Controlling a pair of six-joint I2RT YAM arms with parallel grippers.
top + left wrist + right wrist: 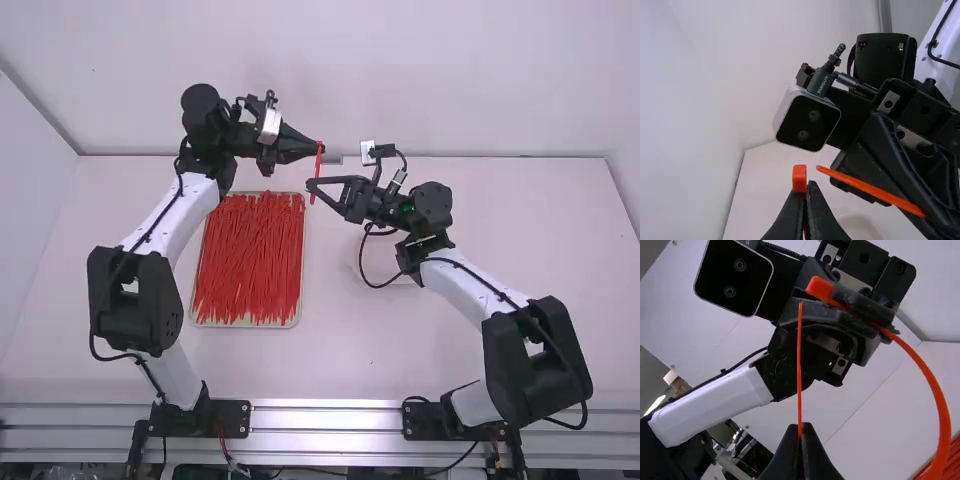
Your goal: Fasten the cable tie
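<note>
One cable tie (317, 165) sits pinched between left fingers (789, 219) and, seemingly, right fingers (784, 457).

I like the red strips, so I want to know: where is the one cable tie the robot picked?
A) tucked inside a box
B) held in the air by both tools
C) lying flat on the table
B: the left tool and the right tool each pinch one end of the cable tie, so it hangs between them near the tray of spare ties.
</note>
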